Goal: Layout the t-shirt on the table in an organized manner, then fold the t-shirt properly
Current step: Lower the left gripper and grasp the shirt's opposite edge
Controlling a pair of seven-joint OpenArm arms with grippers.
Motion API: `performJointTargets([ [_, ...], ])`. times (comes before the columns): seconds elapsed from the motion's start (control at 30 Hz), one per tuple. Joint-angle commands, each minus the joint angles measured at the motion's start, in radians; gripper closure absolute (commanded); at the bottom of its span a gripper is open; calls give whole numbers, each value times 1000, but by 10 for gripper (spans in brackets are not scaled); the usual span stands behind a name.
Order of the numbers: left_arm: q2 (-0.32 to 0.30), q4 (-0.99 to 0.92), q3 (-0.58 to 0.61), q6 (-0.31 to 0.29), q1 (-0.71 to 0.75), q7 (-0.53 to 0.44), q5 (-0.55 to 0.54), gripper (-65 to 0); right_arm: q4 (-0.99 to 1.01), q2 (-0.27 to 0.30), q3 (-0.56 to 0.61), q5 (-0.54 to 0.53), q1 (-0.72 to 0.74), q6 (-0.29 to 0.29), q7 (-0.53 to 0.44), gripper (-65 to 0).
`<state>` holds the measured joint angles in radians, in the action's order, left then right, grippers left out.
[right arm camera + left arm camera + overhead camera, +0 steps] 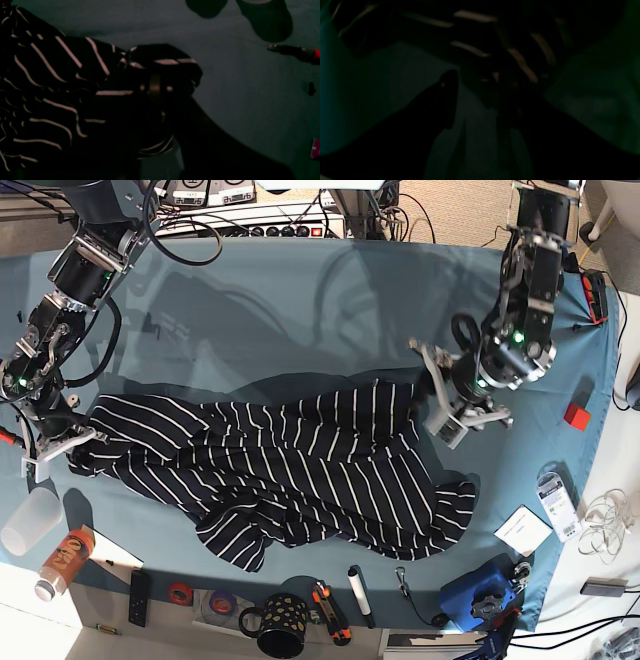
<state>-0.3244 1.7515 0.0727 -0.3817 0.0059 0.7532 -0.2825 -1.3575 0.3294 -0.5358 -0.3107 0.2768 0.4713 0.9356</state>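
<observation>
The dark t-shirt (300, 470) with thin white stripes lies crumpled and stretched sideways across the teal table (300, 300). At the shirt's left end, my right gripper (62, 450) is shut on a bunched fold; the right wrist view shows fabric (50, 87) wrapped around that gripper (155, 85). My left gripper (437, 398) stands open at the shirt's upper right corner. In the dim left wrist view the left gripper's (480, 80) fingers are spread over bare cloth (395, 75), with the shirt's edge (475, 30) just beyond them.
Along the front edge stand a clear cup (25, 520), an orange bottle (60, 560), tape rolls (180, 592), a spotted mug (280, 625) and a marker (358, 595). A red block (575, 415) and paper cards (525, 530) lie at the right. Cables run along the back.
</observation>
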Motion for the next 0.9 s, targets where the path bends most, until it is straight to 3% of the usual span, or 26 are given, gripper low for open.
performJointTargets([
  [0.0, -5, 2, -3, -5, -29, -29, -32, -271, -18, 23, -3, -6, 24, 3, -23, 0],
  [0.1, -5, -40, -3, -42, -52, -27, -63, -271, -18, 23, -3, -6, 24, 3, -21, 0],
  [0.47, 24, -76, -3, -25, -59, -32, -87, -257, -18, 23, -3, -6, 24, 3, -18, 0],
  [0.6, 60, -124, -3, -22, -60, -75, -12, -253, -18, 23, -3, -6, 24, 3, -14, 0],
  [0.73, 64, -145, -3, 71, -70, -82, 3, -190, -18, 23, -3, -5, 24, 3, 0, 0],
  [0.87, 63, -144, -4, 87, -98, -80, 3, -67, -18, 23, -3, -5, 22, 4, 0, 0],
])
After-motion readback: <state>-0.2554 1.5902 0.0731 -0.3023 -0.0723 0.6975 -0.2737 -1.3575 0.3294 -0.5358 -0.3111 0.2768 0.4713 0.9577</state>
